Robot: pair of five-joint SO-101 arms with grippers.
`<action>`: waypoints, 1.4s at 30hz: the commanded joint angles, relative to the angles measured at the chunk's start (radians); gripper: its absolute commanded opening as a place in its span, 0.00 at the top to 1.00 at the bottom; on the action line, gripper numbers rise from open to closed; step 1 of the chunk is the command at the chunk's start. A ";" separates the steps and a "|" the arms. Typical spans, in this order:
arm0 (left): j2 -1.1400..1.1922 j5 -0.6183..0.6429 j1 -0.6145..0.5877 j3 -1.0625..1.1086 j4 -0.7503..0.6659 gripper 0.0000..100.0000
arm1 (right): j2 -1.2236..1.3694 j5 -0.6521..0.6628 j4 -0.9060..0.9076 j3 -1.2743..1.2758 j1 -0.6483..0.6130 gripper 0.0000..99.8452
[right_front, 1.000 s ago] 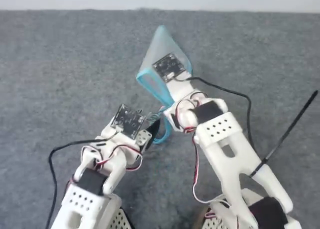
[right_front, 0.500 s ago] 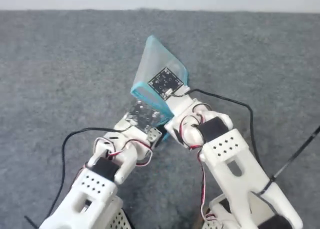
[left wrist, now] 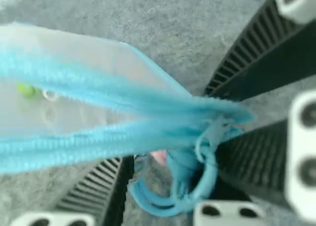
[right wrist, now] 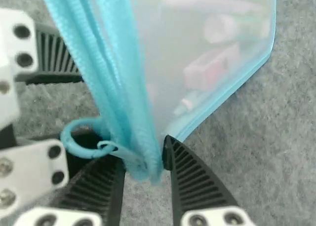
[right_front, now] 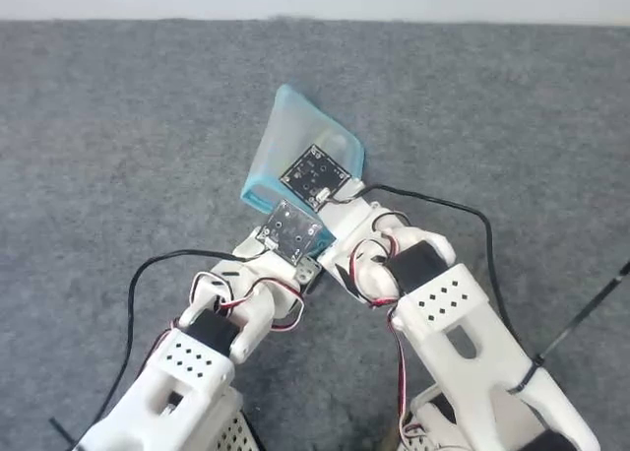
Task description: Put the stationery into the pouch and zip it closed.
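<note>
The pouch [right_front: 295,141] sits just above the middle of the high view on the grey felt [right_front: 118,126], with the stationery [right wrist: 212,63] already showing through its clear wall. Both arms come up from the bottom edge and meet at its near corner. The right gripper [right wrist: 144,167] is pinched tight on the end of the blue zip. The left gripper [right wrist: 74,115] stands open around the zip pull loop [right wrist: 65,137] and is not yet closed on it. I would expect the pouch to be light and floppy, with thin plastic that sags and twists. The stitched zip tape looks like the only firm place to grip, and the small cord loop will probably slide away if it is nipped off-centre. How far the zip is already drawn, I can't tell. There is plenty of bare felt toward the upper left to run the pull along. The two wrists are nearly touching, though, and the black cable [right_front: 443,200] hangs close by on the right.
</note>
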 commanded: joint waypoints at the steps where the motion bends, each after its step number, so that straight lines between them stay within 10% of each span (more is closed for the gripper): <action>1: -0.084 -0.014 -0.017 -0.001 -0.035 0.97 | -0.038 0.018 -0.021 0.000 -0.021 0.99; 42: -0.172 0.049 -0.339 -0.093 0.121 0.99 | -0.036 0.064 -0.077 0.118 0.177 0.99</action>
